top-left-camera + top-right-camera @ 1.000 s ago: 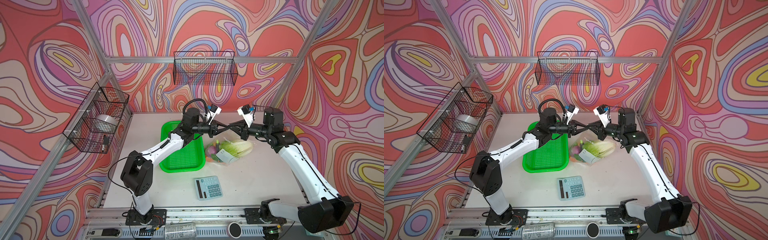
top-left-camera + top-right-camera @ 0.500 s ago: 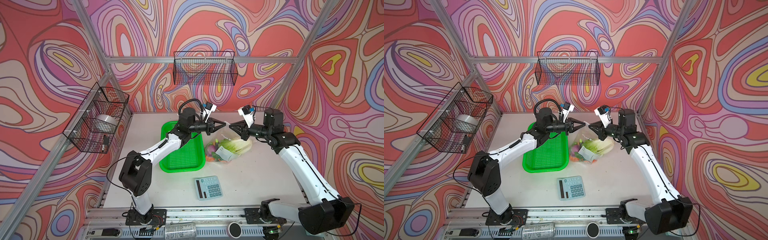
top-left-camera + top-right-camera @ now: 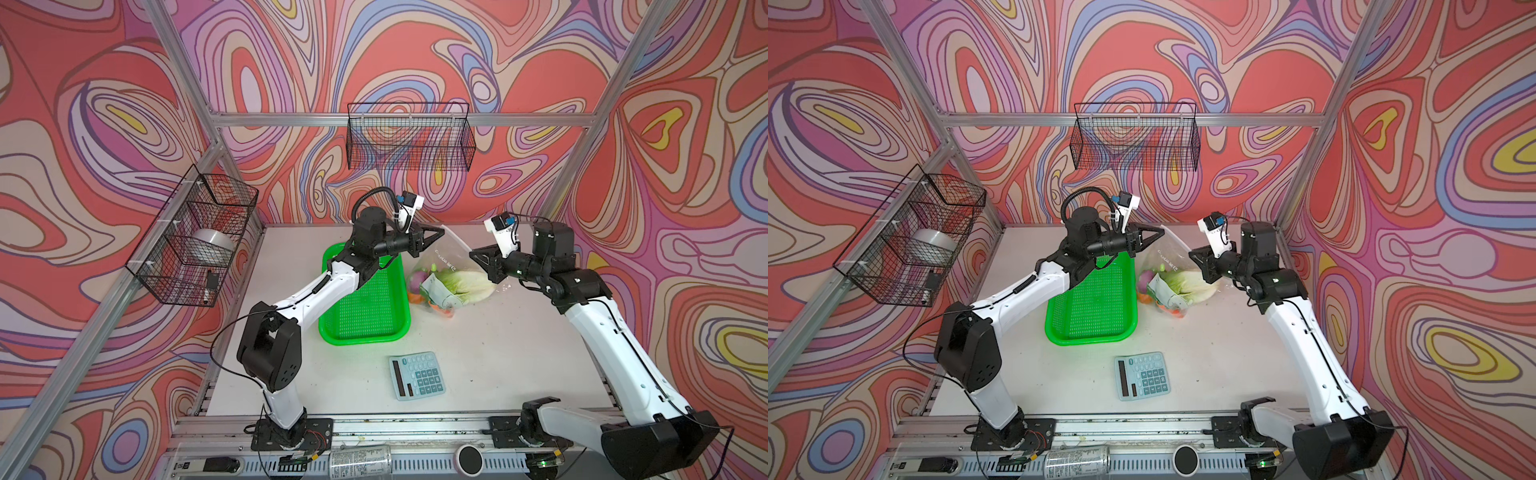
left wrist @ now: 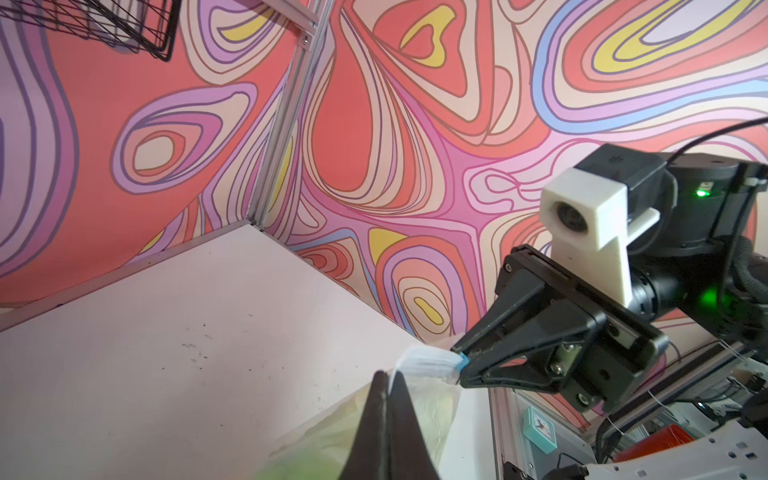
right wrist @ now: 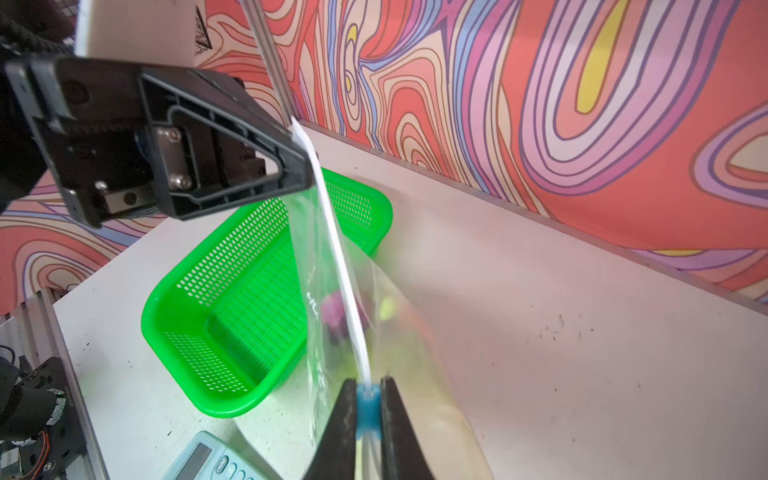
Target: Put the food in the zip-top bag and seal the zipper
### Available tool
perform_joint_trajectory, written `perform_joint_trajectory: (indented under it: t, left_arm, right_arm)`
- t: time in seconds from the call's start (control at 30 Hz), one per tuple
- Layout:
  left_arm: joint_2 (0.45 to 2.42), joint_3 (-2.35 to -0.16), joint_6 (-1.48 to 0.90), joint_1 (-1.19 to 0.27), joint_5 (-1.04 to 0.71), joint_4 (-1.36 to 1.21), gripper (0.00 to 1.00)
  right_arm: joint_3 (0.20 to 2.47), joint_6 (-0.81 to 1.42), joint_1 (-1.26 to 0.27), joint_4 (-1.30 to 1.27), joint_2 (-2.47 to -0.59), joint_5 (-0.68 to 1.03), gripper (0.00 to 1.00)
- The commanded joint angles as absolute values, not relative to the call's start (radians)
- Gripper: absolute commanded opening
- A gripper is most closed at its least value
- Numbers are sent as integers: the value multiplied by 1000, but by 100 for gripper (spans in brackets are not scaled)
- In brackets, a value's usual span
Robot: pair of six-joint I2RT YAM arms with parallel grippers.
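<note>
Now: L gripper [image 3: 439, 230] clamped on bag [image 3: 451, 255] corner, R gripper [image 5: 369, 382] pinching slider [image 5: 368, 411]; bag hung betw. them, food [image 3: 465, 282] inside. Risk of losing slider w/ skewed pull, zipper [image 5: 338, 257] left part-open.

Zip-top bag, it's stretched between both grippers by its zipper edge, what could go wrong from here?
The left gripper pinches just a thin corner of the zip-top bag, so the plastic could slip out under tension. The right gripper is shut only on the small blue slider of the zipper, which might pop free before sealing. The food weighs the bag down, adding pull.
</note>
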State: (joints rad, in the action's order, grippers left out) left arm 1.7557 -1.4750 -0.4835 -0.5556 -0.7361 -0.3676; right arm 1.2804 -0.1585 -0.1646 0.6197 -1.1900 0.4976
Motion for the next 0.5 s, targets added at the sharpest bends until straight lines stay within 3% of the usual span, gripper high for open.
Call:
perform_joint_trajectory:
  t: [0.0, 0.47]
  left_arm:
    - [1752, -1520, -491, -519, -608, -408, 0]
    - [1840, -1518, -539, -485, -484, -431, 0]
  right_arm:
    - [1303, -129, -153, 759, -1167, 400, 13]
    - [1248, -77, -153, 913, -1073, 331, 14]
